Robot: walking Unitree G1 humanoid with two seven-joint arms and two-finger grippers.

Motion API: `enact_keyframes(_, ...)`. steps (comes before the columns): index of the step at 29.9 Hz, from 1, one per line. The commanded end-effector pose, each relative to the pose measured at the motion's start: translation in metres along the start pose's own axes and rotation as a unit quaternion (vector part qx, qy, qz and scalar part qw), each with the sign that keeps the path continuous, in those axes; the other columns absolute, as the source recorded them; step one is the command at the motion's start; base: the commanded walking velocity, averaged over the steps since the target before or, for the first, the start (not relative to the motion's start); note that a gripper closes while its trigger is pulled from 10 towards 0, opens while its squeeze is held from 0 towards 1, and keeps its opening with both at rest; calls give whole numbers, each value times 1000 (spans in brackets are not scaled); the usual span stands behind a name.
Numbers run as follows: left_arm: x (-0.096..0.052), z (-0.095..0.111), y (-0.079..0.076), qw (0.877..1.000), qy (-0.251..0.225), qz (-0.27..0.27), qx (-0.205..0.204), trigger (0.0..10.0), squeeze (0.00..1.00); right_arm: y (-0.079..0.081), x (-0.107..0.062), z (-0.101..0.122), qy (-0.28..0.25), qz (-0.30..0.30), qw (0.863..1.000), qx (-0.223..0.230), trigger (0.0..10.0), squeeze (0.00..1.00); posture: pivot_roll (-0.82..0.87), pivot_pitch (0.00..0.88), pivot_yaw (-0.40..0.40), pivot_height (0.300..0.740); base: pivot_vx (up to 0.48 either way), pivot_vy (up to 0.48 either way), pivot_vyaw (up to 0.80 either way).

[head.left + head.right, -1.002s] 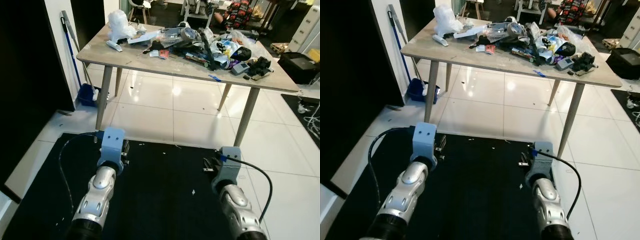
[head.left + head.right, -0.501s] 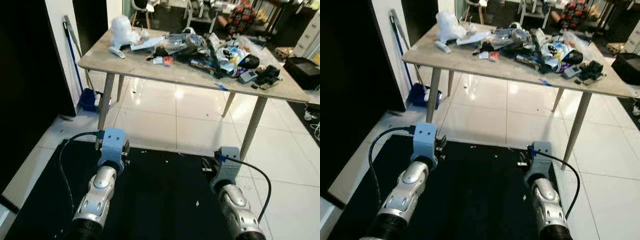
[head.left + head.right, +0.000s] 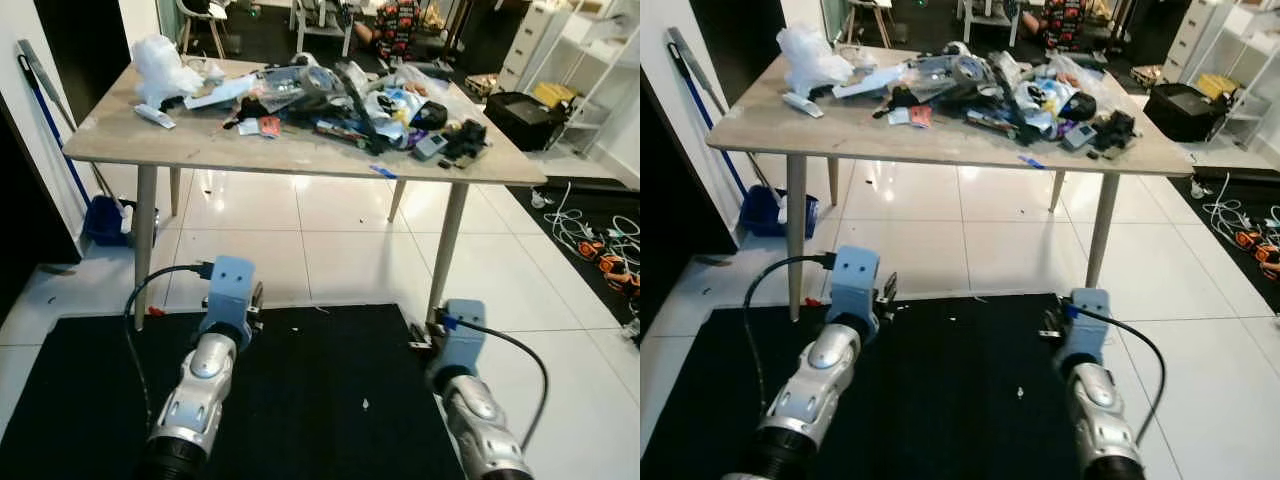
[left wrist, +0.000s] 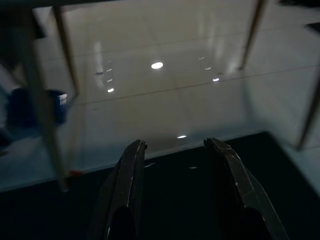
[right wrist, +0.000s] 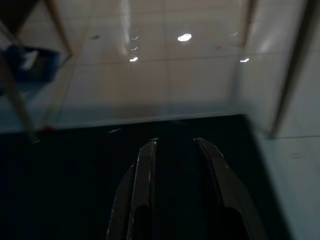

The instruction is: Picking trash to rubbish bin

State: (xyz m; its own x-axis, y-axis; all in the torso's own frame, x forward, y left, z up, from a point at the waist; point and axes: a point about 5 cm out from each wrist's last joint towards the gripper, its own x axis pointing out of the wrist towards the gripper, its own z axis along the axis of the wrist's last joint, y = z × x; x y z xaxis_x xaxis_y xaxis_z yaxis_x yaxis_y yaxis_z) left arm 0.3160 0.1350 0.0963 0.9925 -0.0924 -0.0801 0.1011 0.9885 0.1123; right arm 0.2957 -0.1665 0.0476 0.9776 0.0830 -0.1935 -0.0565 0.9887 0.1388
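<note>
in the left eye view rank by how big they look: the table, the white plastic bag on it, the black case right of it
1. table
2. black case
3. white plastic bag

The case and bag look close in size, and the case sits farther back, so that order is unsure.

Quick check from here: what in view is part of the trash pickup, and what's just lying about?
For the job:
- trash pile on the table
- white plastic bag at its far left corner
- left hand and right hand, both open, empty, low over the black mat

Lying about:
- blue dustpan
- cables on the floor
</note>
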Motion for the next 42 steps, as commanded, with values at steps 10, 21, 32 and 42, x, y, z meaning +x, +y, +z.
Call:
enact_keyframes(10,-1,-4,-7,1000,7,-10,-5,10000,0,-13,-2,2,-1,-19,1000,-12,10000,0,-48,86,-89,740,285,0,0)
enact_keyframes(21,-3,-5,-7,1000,7,-9,-5,10000,0,-12,-1,4,-7,-21,1000,-14,10000,0,-40,70,-97,740,286,0,0)
enact_keyframes(32,-4,-6,-6,1000,7,-9,-5,10000,0,-13,1,10,-25,-22,999,-22,10000,0,-40,57,-104,740,285,0,0)
enact_keyframes(42,-4,-7,-8,1000,8,-11,-6,10000,0,-12,3,15,-39,-19,999,-28,10000,0,-40,42,-109,740,286,0,0)
